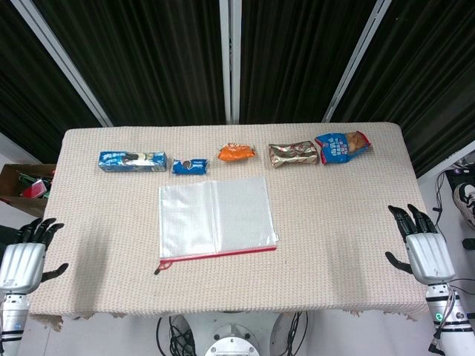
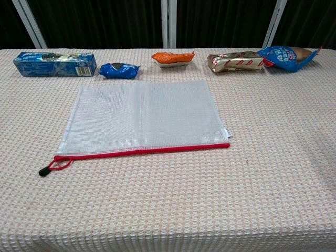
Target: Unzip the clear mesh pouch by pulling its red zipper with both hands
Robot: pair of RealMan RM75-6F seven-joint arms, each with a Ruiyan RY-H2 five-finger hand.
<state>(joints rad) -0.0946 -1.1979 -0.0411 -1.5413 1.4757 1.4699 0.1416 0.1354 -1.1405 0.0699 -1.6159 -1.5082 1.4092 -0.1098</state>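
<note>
A clear mesh pouch (image 1: 215, 216) (image 2: 142, 116) lies flat in the middle of the table. Its red zipper (image 1: 219, 253) (image 2: 144, 150) runs along the near edge, with a red loop and black pull tab (image 1: 159, 268) (image 2: 45, 169) at the left end. My left hand (image 1: 24, 256) hovers at the table's left edge, fingers spread, holding nothing. At the right edge my right hand (image 1: 421, 243) is likewise open and empty. Both hands stay far from the pouch and show only in the head view.
Along the far side sits a row of snacks: a blue box (image 1: 132, 161), a small blue packet (image 1: 190, 166), an orange packet (image 1: 236, 153), a gold wrapper (image 1: 293, 154) and a blue-red bag (image 1: 342, 145). A cardboard box (image 1: 26, 185) stands off the table's left.
</note>
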